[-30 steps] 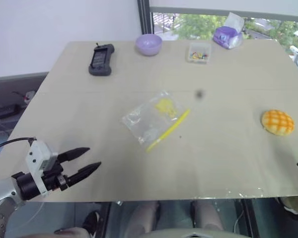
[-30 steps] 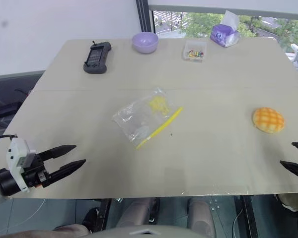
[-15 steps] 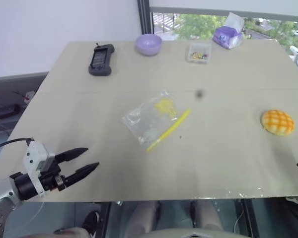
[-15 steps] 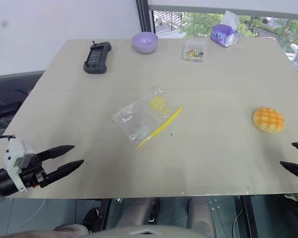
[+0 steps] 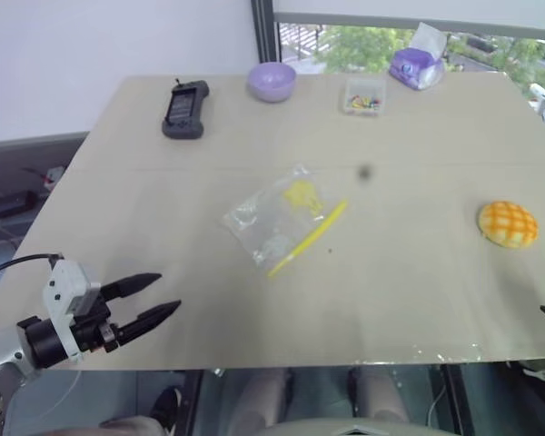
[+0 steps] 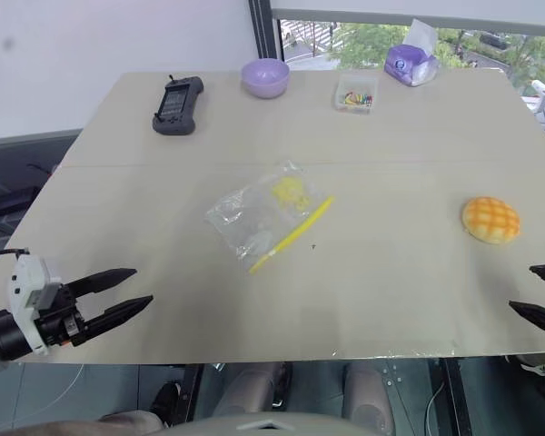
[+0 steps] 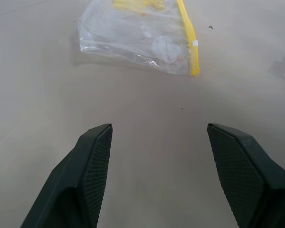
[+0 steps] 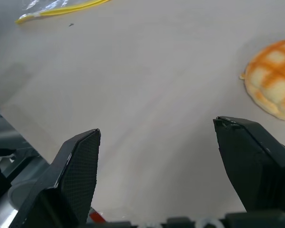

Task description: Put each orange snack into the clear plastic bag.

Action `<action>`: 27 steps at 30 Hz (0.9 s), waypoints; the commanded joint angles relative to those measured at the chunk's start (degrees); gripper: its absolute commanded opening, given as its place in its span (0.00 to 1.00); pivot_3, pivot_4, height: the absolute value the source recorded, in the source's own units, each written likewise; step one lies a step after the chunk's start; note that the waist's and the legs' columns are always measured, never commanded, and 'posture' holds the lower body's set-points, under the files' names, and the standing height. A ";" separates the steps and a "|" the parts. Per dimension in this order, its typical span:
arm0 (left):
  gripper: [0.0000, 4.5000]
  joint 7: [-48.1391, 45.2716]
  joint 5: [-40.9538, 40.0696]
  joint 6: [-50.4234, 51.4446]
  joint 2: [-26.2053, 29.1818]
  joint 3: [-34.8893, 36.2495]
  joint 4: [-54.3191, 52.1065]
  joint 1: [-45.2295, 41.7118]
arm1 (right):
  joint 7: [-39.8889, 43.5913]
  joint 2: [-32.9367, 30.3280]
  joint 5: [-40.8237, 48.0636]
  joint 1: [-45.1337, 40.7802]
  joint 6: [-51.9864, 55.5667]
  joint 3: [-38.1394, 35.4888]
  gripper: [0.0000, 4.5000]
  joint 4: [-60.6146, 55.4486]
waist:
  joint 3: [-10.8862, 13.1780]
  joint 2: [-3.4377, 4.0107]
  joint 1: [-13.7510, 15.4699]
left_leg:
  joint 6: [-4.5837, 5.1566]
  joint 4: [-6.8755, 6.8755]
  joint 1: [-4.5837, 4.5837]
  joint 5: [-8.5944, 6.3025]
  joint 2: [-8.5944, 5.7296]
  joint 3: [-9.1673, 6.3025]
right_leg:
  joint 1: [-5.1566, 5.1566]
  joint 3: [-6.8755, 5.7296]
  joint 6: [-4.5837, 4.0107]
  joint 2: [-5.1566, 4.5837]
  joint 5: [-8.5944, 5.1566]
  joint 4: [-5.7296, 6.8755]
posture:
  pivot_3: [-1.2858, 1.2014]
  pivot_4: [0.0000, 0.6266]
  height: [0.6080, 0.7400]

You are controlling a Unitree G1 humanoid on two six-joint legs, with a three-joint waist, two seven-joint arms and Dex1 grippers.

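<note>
My left claw (image 5: 154, 298) hangs open and empty over the table's (image 5: 418, 300) near left corner. My right claw (image 6: 538, 293) is open and empty too, at the near right edge. The bun (image 6: 490, 219) sits just beyond my right claw, apart from it. The bag (image 5: 282, 218) lies flat mid-table, yellow zip strip toward the bun, well apart from both claws.
</note>
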 commanded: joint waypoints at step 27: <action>0.75 -0.05 0.34 1.83 2.57 -5.26 0.51 -8.48 | -2.52 1.57 3.97 1.54 5.07 -3.87 0.91 -7.22 | 0.00 0.00 0.09 | 0.00 -0.01 0.00 0.00 0.01 0.00 | 0.00 -0.01 0.01 0.01 0.00 -0.01 | 0.52 0.24 1.00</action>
